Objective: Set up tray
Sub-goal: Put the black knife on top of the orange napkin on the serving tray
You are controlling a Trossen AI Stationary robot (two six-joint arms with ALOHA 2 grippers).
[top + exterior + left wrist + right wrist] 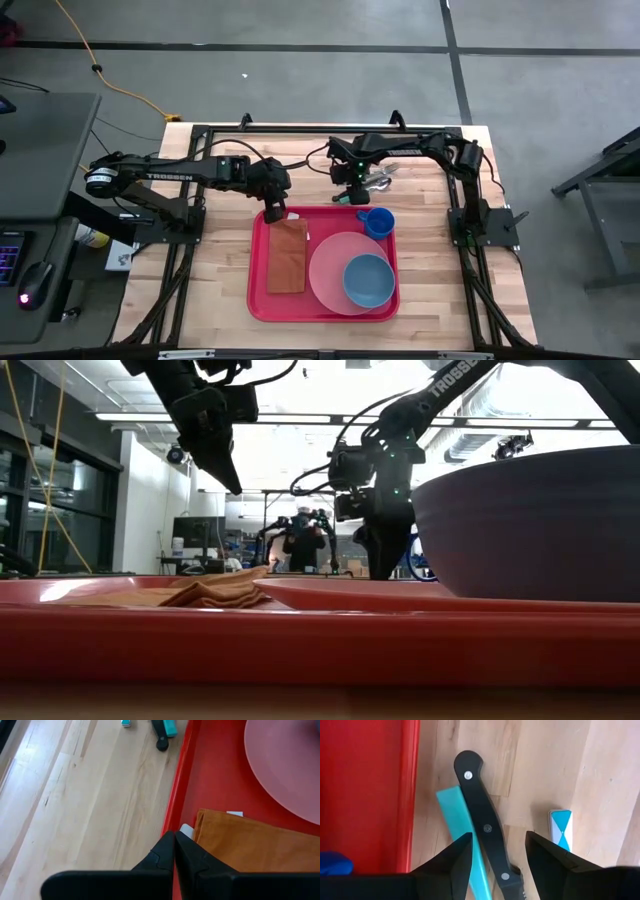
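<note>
**Operator:** Checking the tray (258, 300) first: where do you have it?

**Monitor:** You will find it at the centre of the wooden table (210, 300), between the two arms. It holds a brown napkin (288, 257) on its left part, a pink plate (330, 275) beside that, a blue bowl (368, 281) on the plate, and a blue cup (378, 221) at its far right corner.

**Operator:** Left gripper?

**Monitor:** Your left gripper (174, 851) hangs above the tray's far left rim, near the napkin's end. Its fingers are pressed together with nothing between them.

**Operator:** Right gripper?

**Monitor:** Your right gripper (497, 851) is over bare table just beyond the tray's far edge. Its fingers (457, 856) are spread, straddling a black-handled knife (484, 827) that lies alongside a teal utensil (462, 827). You cannot tell whether they touch the knife.
</note>
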